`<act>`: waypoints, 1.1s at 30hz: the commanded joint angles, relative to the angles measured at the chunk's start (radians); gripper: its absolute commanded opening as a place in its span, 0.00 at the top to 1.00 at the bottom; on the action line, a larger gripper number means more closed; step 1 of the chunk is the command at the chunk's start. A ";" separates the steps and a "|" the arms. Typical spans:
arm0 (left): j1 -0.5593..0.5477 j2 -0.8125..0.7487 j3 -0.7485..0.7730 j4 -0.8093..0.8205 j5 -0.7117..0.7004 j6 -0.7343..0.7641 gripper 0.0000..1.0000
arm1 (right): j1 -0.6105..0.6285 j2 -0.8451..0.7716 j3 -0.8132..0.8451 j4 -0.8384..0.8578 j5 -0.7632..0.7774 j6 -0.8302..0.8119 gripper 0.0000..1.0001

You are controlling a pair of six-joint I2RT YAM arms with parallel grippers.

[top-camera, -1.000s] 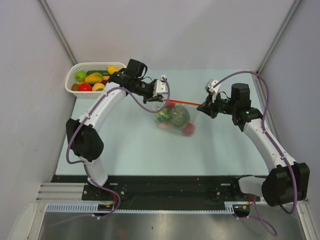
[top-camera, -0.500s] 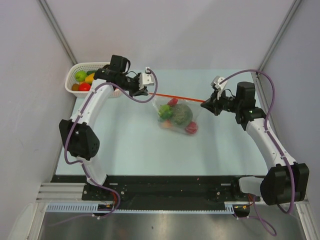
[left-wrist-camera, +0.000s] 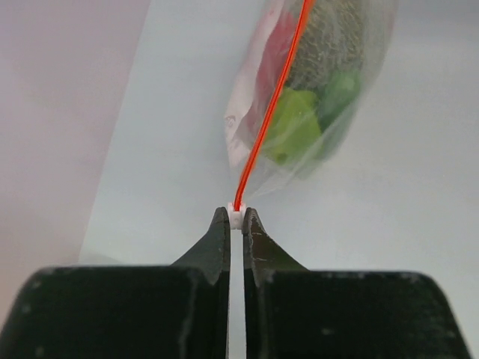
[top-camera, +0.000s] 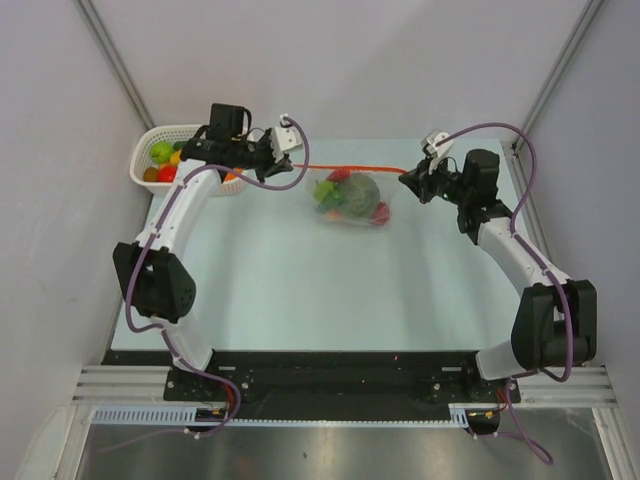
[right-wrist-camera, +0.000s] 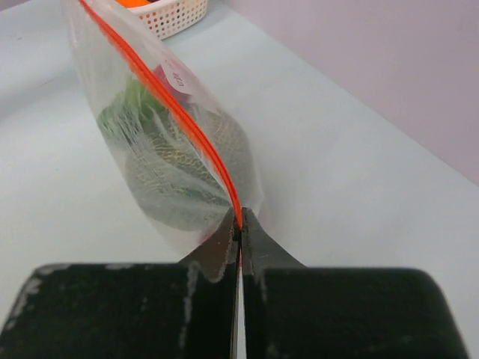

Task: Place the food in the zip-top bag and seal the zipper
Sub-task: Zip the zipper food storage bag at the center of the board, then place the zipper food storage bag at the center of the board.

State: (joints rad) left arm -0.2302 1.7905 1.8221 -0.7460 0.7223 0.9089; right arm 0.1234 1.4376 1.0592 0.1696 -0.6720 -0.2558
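Scene: a pale table [top-camera: 300,290] seen from above, with two robot arms reaching to its far side.
Zip-top bag [top-camera: 352,212]: was held at the far middle of the table, stretched between the two grippers. Whether its bottom rested on the table could not be told.
Zipper [left-wrist-camera: 273,105]: ran as one taut orange-red line from left to right along the bag's mouth. Whether it was sealed along its whole length was hard to make out.
Left gripper [left-wrist-camera: 236,217]: was pinched together on the small white slider [left-wrist-camera: 235,218] at the zipper's left end.
Right gripper [right-wrist-camera: 239,223]: was clamped on the zipper's right end, at the bag's corner.
Food [top-camera: 357,194]: green and red pieces sat inside the bag, blurred by crinkly plastic, so single items were hard to name.
Basket [top-camera: 141,158]: a white lattice basket stood at the far left, holding more coloured pieces. The left arm [top-camera: 190,200] hid its right part.
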 commanded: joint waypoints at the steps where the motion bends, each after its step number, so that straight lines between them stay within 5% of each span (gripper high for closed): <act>1: -0.009 -0.127 -0.131 0.016 -0.053 0.082 1.00 | 0.028 0.027 0.053 0.009 -0.024 -0.085 1.00; 8: -0.115 -0.322 -0.638 0.031 -0.076 0.182 1.00 | 0.081 0.075 0.032 -0.629 -0.094 -0.428 1.00; 16: -0.227 -0.451 -0.921 0.095 -0.078 0.125 1.00 | 0.130 -0.019 -0.114 -0.887 -0.049 -0.791 1.00; 23: -0.282 -0.525 -1.023 0.112 -0.093 0.101 0.99 | 0.228 -0.115 -0.195 -1.018 -0.005 -0.908 0.89; 28: -0.304 -0.551 -0.983 0.053 -0.070 0.096 0.54 | 0.263 -0.199 -0.208 -1.000 0.037 -0.826 0.36; 33: -0.305 -0.580 -0.850 -0.071 -0.060 0.059 0.11 | 0.297 -0.345 -0.182 -0.958 0.075 -0.635 0.14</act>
State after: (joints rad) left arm -0.5297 1.2621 0.8410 -0.7303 0.6285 0.9951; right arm 0.3916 1.2221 0.8474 -0.8196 -0.6350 -1.0443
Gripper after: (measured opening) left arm 0.756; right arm 0.804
